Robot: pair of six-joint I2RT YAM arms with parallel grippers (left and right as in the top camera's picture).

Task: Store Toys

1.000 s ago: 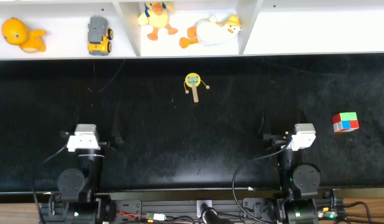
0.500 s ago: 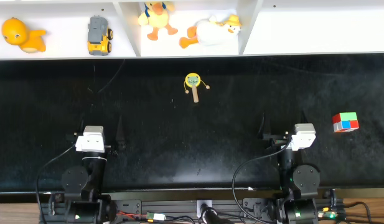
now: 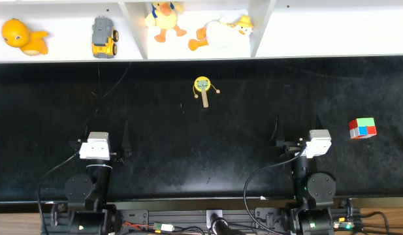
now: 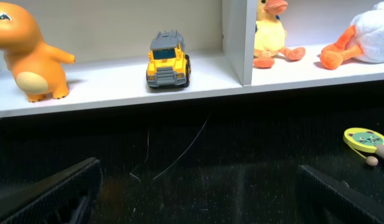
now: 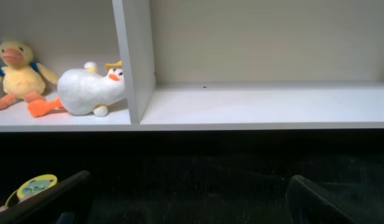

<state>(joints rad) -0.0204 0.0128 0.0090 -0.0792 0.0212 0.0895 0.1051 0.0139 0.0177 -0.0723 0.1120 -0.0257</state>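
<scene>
Before the empty bay of the shelf [image 3: 332, 36], the cube [image 3: 362, 128] sits off to the right of the open right hand [image 5: 190, 179], the nearer one; the rattle [image 3: 202, 88] lies closer to the shelf, and the left hand [image 4: 199, 167] is open too.

The worktop [image 3: 188, 130] was a black, faintly speckled surface that spanned the whole width of the top view. A thin pale scratch [image 4: 179, 151] curved across it in the left wrist view. Along its near edge ran a wooden strip [image 3: 384, 217], with a tangle of loose cables [image 3: 188, 227] beside it.
</scene>
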